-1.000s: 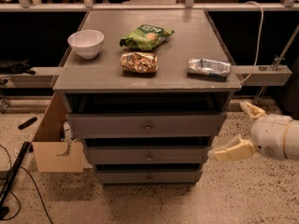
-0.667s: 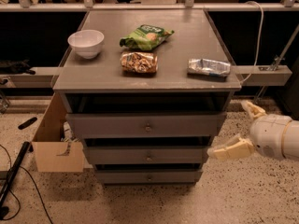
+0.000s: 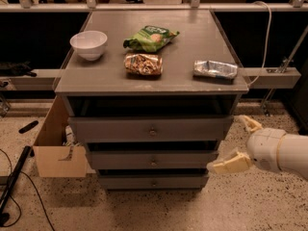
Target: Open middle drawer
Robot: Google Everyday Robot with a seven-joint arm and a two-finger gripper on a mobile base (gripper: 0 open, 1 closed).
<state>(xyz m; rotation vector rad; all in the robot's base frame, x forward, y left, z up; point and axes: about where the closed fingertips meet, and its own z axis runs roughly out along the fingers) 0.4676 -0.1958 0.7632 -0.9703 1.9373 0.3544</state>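
Note:
The grey cabinet [image 3: 154, 81] has three stacked drawers. The middle drawer [image 3: 120, 159] is a wide, shallow grey front with a small round knob [image 3: 153, 163] at its centre. It lies between the taller top drawer [image 3: 110, 129] and the bottom drawer [image 3: 125, 181]. Its front sits about level with the others. My gripper [image 3: 239, 143] is open and empty. It is to the right of the cabinet at middle-drawer height, beside the right edge and apart from the knob. One cream finger [image 3: 230, 163] points at the cabinet's side.
On the cabinet top are a white bowl [image 3: 88, 44], a green snack bag [image 3: 150, 37], a brown snack bag [image 3: 143, 64] and a silver packet [image 3: 215, 69]. A cardboard box [image 3: 57, 148] stands at the cabinet's left. Cables [image 3: 14, 177] lie on the speckled floor.
My gripper has shifted slightly down and left, closer to the cabinet's right side. The drawers and the things on top have not moved.

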